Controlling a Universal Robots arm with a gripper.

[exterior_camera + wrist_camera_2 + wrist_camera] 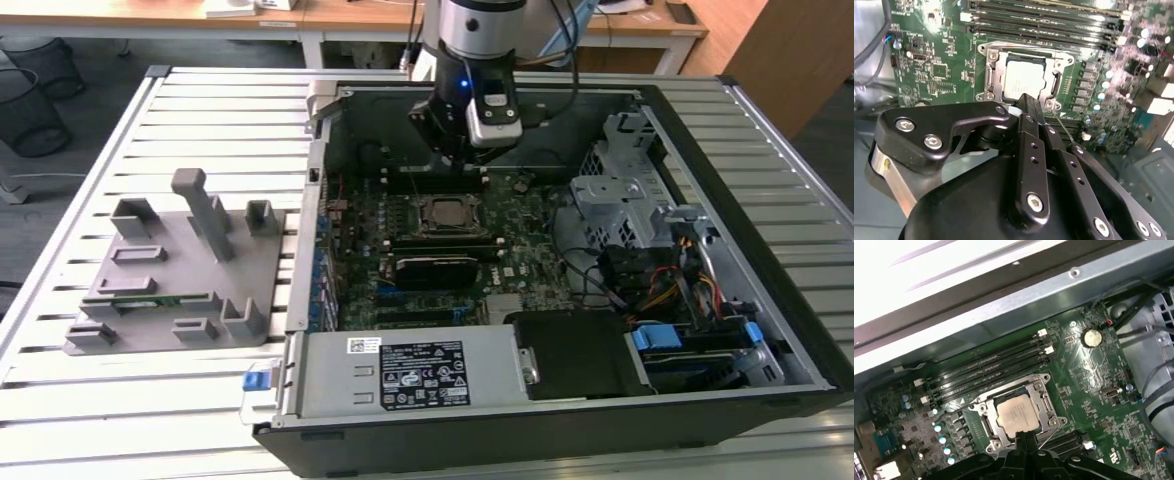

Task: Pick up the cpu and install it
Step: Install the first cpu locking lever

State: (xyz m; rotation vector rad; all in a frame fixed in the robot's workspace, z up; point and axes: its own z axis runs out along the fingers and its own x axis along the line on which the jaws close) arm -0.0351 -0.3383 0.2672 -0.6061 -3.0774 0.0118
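The cpu [445,213], a small square chip with a shiny silver top, lies flat inside the open black socket frame [418,228] on the motherboard of the computer case [747,300]. Both wrist views show the cpu [1021,80] [1016,415] sitting in the socket with its metal frame [988,82] open around it. My gripper [461,158] hangs over the board just beyond the socket. Its black fingers [1029,125] are pressed together with nothing between them. The gripper's tip [1025,436] reaches the chip's near edge in the wrist views; whether it touches I cannot tell.
A grey fixture [174,270] holding a green memory stick [147,298] stands on the slatted table at the exterior view's left. Inside the case are the power supply [400,375], a metal drive cage [627,190], loose cables [667,290] and empty memory slots [989,365].
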